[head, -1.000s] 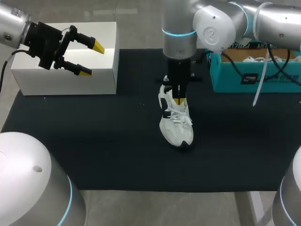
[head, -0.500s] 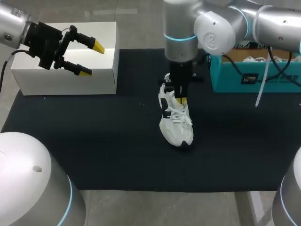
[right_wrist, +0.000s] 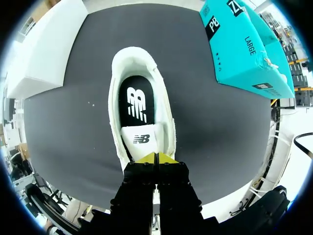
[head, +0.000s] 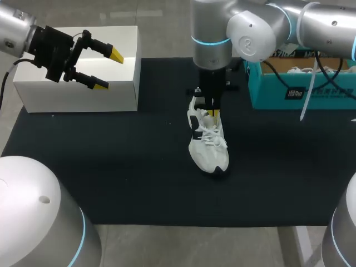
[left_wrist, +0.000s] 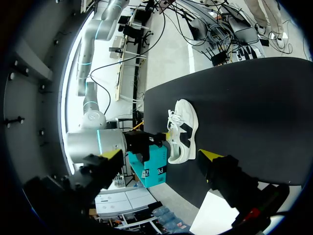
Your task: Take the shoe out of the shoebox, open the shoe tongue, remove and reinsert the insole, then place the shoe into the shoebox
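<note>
Judging by the shoe (head: 207, 142) lying on the mat (head: 111, 167), it's out of the shoebox (head: 303, 83). Your right gripper (right_wrist: 155, 157) is clenched at the tongue (right_wrist: 141, 139), your left gripper (head: 109, 70) released. Insole (right_wrist: 137, 103) and reboxing remain.

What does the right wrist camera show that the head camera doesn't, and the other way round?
Only the right wrist view: the black insole lying inside the white lace-up sneaker.
Only the head view: the left gripper, open, over the white rectangular box, plus the sneaker's laces and toe.
Both: the right gripper, the sneaker, the black table mat, the teal cardboard shoebox and the white box.
</note>
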You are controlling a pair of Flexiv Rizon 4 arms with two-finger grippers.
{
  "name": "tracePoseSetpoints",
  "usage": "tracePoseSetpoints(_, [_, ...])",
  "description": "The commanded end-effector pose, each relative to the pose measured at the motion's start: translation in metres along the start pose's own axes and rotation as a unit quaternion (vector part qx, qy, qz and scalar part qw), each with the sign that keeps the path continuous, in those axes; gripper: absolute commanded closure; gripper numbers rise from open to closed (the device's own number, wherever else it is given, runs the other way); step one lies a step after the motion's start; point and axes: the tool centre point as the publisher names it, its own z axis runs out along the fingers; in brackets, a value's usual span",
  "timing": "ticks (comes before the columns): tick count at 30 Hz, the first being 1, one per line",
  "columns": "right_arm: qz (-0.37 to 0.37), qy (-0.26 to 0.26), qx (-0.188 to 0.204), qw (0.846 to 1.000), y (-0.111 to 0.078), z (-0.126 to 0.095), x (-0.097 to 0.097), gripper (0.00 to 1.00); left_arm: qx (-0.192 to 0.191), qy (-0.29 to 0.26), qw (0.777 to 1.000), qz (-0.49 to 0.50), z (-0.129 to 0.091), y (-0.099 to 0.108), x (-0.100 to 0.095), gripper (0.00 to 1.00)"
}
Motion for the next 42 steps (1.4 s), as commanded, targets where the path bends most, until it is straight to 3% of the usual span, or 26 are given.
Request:
tracePoseSetpoints(1, [-0.003, 0.015, -0.001, 1.0, 0.005, 0.006, -0.002, 1.0, 0.001, 0.003, 1.0, 0.0, 0.0, 0.001, -0.001, 0.0])
tracePoseSetpoints(8, [-0.019, 0.04, 0.003, 0.999, 0.013, 0.016, 0.01, 1.0, 0.001, 0.003, 1.0, 0.0, 0.0, 0.001, -0.001, 0.0])
tracePoseSetpoints(11, [-0.067, 0.062, -0.045, 0.995, 0.015, 0.001, 0.013, 1.0, 0.001, 0.003, 1.0, 0.0, 0.0, 0.001, -0.001, 0.0])
tracePoseSetpoints(13, [-0.173, 0.092, -0.057, 0.979, 0.016, -0.009, 0.017, 1.0, 0.001, 0.003, 1.0, 0.0, 0.0, 0.001, -0.001, 0.0])
tracePoseSetpoints(14, [-0.22, 0.075, -0.073, 0.97, 0.014, -0.014, 0.02, 1.0, 0.001, 0.003, 1.0, 0.0, 0.0, 0.001, -0.001, 0.0])
tracePoseSetpoints(18, [-0.429, 0.096, -0.052, 0.896, 0.0, -0.028, 0.036, 1.0, 0.001, 0.003, 1.0, 0.0, 0.0, 0.001, -0.001, 0.0])
tracePoseSetpoints(19, [-0.443, 0.089, -0.032, 0.891, -0.002, -0.029, 0.037, 1.0, 0.001, 0.003, 1.0, 0.0, 0.0, 0.001, -0.001, 0.0])
tracePoseSetpoints(31, [-0.443, 0.089, -0.032, 0.891, -0.002, -0.029, 0.037, 1.0, 0.001, 0.003, 1.0, 0.0, 0.0, 0.001, -0.001, 0.0])
tracePoseSetpoints(32, [-0.466, 0.053, -0.025, 0.883, 0.001, -0.03, 0.038, 1.0, 0.001, 0.003, 1.0, 0.0, 0.0, 0.001, -0.001, 0.0])
tracePoseSetpoints(33, [-0.502, 0.009, -0.028, 0.864, 0.006, -0.034, 0.038, 1.0, 0.001, 0.003, 1.0, 0.0, 0.0, 0.001, -0.001, 0.0])
tracePoseSetpoints(38, [-0.632, -0.152, -0.05, 0.758, 0.022, -0.052, 0.023, 1.0, 0.001, 0.003, 1.0, 0.0, 0.0, 0.001, -0.001, 0.0])
tracePoseSetpoints(40, [-0.671, -0.172, -0.072, 0.718, 0.029, -0.055, 0.017, 1.0, 0.001, 0.003, 1.0, 0.0, 0.0, 0.001, -0.001, 0.0])
tracePoseSetpoints(42, [-0.691, -0.176, -0.086, 0.696, 0.036, -0.057, 0.011, 1.0, 0.001, 0.003, 1.0, 0.0, 0.0, 0.001, -0.001, 0.0])
